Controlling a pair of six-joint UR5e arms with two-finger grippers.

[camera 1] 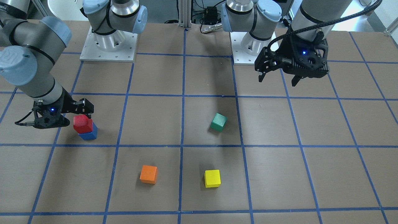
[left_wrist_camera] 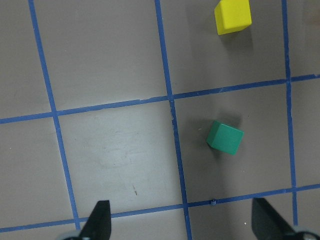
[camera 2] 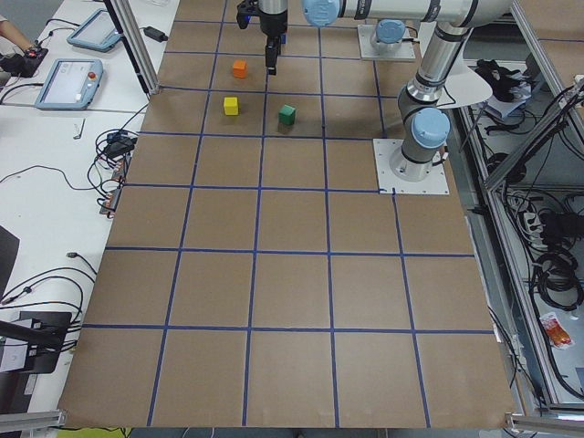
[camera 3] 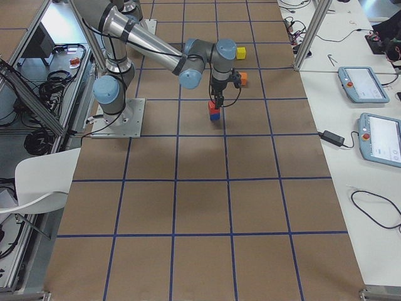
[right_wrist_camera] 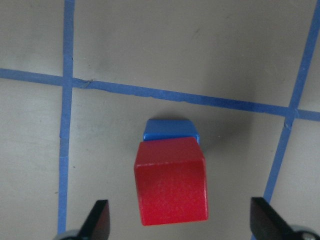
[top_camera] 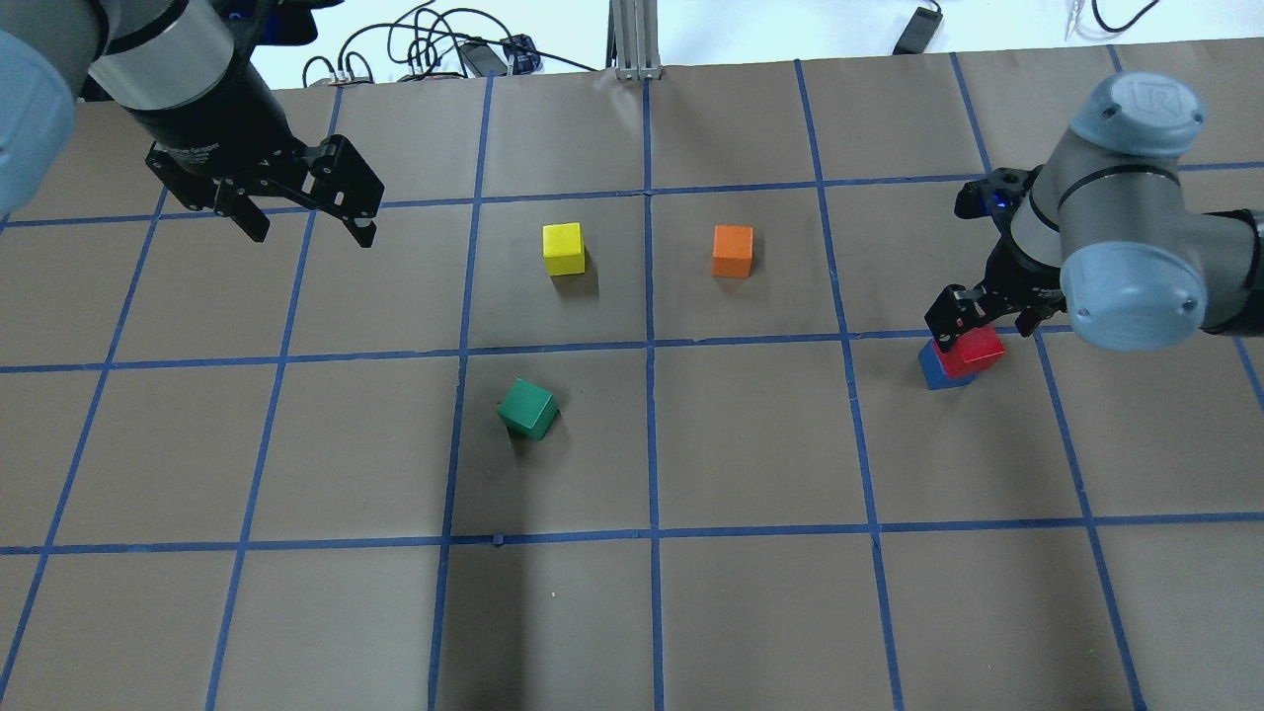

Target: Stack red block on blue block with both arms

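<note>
The red block point(camera 1: 82, 123) sits on top of the blue block point(camera 1: 89, 135), shifted a little off its centre. The stack also shows in the overhead view, red point(top_camera: 973, 351) on blue point(top_camera: 933, 370), and in the right wrist view, red point(right_wrist_camera: 171, 185) over blue point(right_wrist_camera: 169, 130). My right gripper point(top_camera: 983, 321) hovers just over the stack, open, its fingers point(right_wrist_camera: 96, 220) wide apart and clear of the red block. My left gripper point(camera 1: 277, 80) is open and empty, raised over the table far from the stack, and also shows from overhead point(top_camera: 312, 232).
A green cube point(camera 1: 218, 122) lies tilted near the table's middle, below the left wrist camera point(left_wrist_camera: 225, 138). A yellow cube point(camera 1: 212, 178) and an orange cube point(camera 1: 148, 174) sit on the operators' side. Blue tape lines grid the brown table.
</note>
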